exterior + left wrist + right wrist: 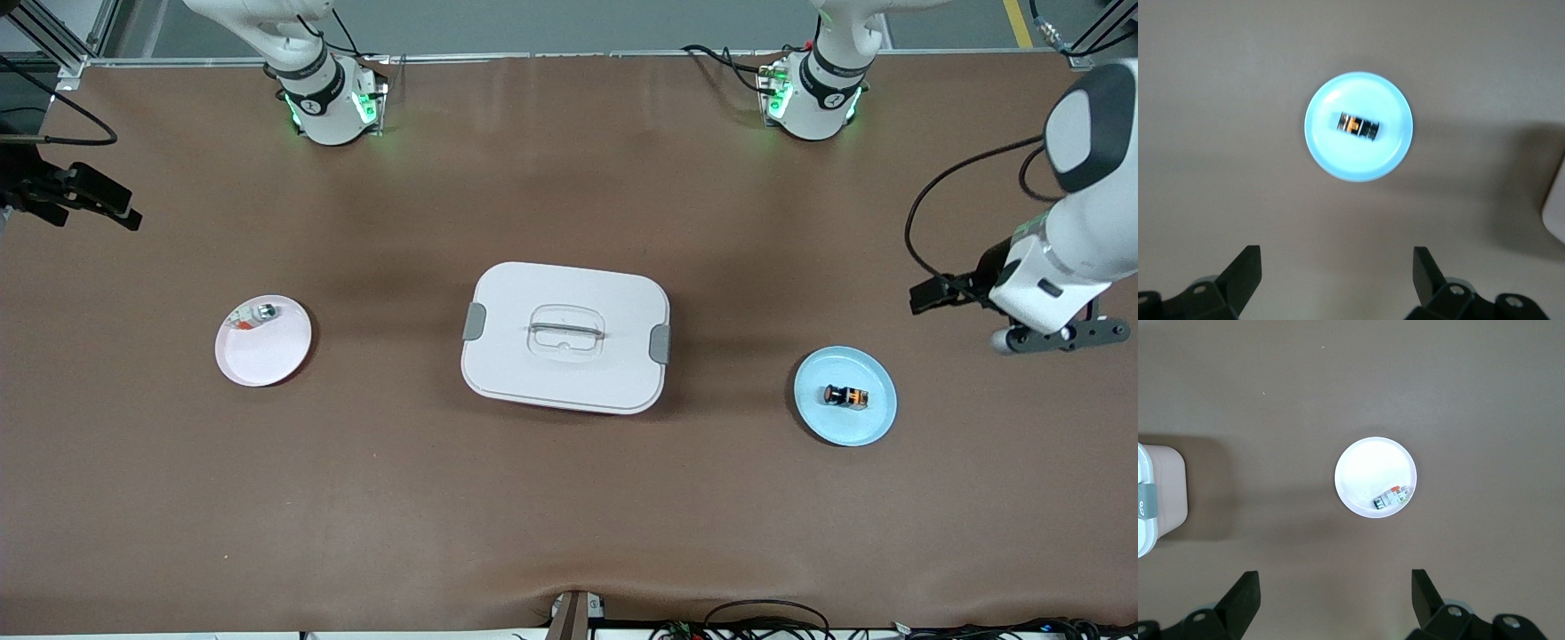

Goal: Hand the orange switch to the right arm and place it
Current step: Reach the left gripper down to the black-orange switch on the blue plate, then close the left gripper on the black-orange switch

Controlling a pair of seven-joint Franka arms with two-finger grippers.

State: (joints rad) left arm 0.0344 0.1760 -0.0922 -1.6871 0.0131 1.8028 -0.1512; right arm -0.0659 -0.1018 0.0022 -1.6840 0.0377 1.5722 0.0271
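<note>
Covering table (569, 516), brown mat, plates apart

Count: two plates (one blue (845, 396), one pink (263, 340)), one orange switch (845, 396), one silver-and-clear part (264, 312), one lidded white box (565, 337), four arms.

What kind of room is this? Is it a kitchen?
Probably a robot lab, not a kitchen: four robot arms at a brown-covered table, loose cables along its edge, and an orange switch on a blue plate.
</note>
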